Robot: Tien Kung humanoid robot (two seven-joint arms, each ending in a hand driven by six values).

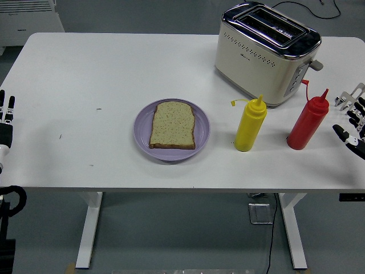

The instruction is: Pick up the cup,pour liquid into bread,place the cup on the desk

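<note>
Right now nothing is held, so the step in hand is the first one, the pick-up. No cup shows on the counter [85, 85]; what stands there are two squeeze bottles, so the task's "cup" is most likely one of them. Taking the purple plate [142, 134] as the landmark, the bread [173, 124] lies flat in its middle. The yellow bottle [250, 125] stands upright a little to the right of the plate, and the red bottle [308, 123] stands upright further right again, apart from the yellow one. The toaster [265, 51] sits behind and to the right of the plate, just behind both bottles.

The right hand [352, 123] hangs at the picture's right edge, far right of the plate and near the red bottle, its fingers spread and grasping nothing. The left hand [5, 123] rests at the left edge, far left of the plate, fingers extended and empty.

To do this well, I would judge the right hand the better choice, coming in level from the side and wrapping the bottle's body at mid height, below the nozzle. The red bottle is nearest. A soft bottle would squirt if squeezed hard, and a low or glancing touch could tip it toward its yellow neighbour or the toaster.
</note>
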